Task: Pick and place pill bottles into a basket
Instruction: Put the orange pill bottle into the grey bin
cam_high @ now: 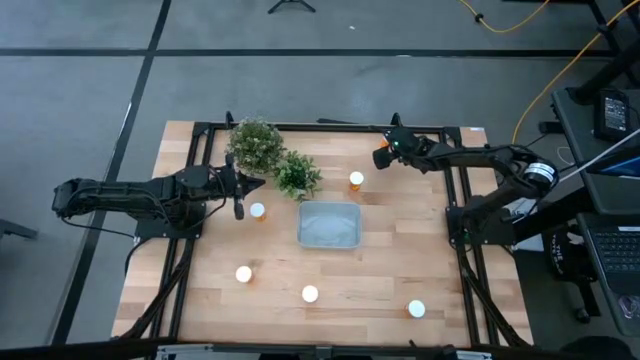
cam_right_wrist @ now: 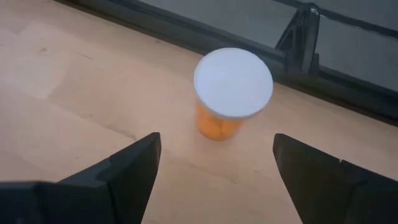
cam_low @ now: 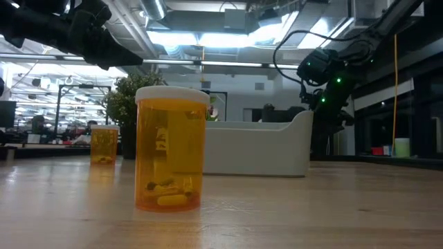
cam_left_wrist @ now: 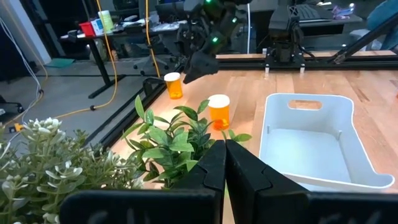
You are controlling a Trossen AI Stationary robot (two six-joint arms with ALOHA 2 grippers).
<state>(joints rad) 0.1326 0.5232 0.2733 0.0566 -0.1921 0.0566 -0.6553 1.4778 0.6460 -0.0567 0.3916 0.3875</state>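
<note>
Several orange pill bottles with white caps stand upright on the wooden table: one left of the basket, one beyond it, three near the front. The pale basket stands mid-table. My right gripper is open at the far edge, above another bottle that stands beyond its fingertips; this bottle also shows in the left wrist view. My left gripper is shut and empty beside the plants, above the table.
Two green potted plants stand between my left gripper and the far bottles. A black frame rail runs along the far edge just behind the bottle under my right gripper. Bare wood lies right of the basket.
</note>
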